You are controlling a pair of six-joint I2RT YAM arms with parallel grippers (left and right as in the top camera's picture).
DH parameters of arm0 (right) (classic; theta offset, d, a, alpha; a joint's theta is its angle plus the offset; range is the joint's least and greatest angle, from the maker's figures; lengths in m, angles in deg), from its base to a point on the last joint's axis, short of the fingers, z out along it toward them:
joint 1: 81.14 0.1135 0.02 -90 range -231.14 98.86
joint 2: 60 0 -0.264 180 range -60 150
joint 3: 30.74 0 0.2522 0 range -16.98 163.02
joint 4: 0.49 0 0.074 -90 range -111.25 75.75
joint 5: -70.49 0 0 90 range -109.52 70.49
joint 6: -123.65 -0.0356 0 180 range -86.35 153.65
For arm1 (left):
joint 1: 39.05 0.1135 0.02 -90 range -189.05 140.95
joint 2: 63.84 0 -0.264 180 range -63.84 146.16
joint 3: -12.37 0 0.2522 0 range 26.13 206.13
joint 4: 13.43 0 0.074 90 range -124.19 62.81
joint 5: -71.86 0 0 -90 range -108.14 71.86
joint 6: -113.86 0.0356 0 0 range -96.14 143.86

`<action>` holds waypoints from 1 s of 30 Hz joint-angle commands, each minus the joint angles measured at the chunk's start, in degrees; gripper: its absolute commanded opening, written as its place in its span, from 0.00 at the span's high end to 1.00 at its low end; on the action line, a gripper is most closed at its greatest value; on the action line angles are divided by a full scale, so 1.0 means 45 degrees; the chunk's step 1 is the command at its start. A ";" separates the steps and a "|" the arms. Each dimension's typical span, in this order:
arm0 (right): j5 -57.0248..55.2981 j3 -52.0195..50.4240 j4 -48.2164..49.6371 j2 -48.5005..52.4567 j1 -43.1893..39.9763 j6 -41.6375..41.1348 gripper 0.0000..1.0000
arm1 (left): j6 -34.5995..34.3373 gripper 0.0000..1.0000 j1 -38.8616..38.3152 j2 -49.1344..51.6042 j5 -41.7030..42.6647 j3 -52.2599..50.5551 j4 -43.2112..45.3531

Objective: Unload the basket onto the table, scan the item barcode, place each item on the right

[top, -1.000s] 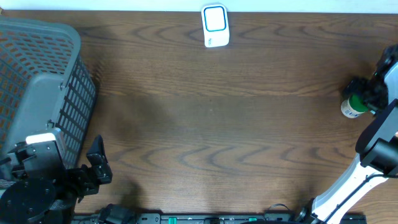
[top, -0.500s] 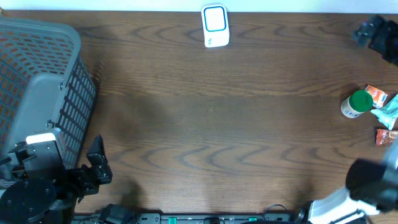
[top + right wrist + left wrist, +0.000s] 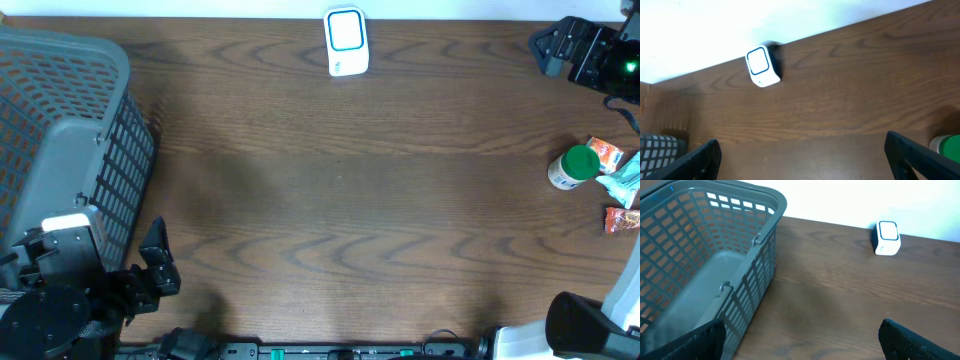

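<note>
Over at the right edge of the desk (image 3: 350, 200) sits a white bottle with a green cap (image 3: 573, 167), nothing gripping it. Just beside it, on the edge side, lies a small huddle of snack packets (image 3: 620, 185), orange and pale teal, the nearest one touching or almost touching the bottle. The scanner (image 3: 346, 41), a white block with a blue-rimmed window on its face, stands at the far edge of the desk near the middle, well apart from the bottle.

The right tool (image 3: 801, 150) hangs above the far right corner, its two fingers spread wide with nothing between them. Its own camera looks across bare wood toward the scanner and catches the bottle's green cap in the lower right corner.

The left tool (image 3: 802, 330) is at the near left, likewise fully spread and empty, close to the wall of a grey mesh basket (image 3: 120, 180) that fills the left end of the desk.
</note>
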 commanded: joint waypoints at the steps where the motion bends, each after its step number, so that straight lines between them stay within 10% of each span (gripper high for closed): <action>1: 0.0136 0.0024 -0.0097 -0.0131 0.0049 0.0126 0.01 | 0.0165 0.02 0.0063 0.0019 -0.0126 -0.0068 -0.0034; 30: -0.4600 -0.0024 0.0015 -1.0807 0.2001 0.0136 0.01 | 0.0165 0.02 0.0063 0.0019 -0.0126 -0.0068 -0.0034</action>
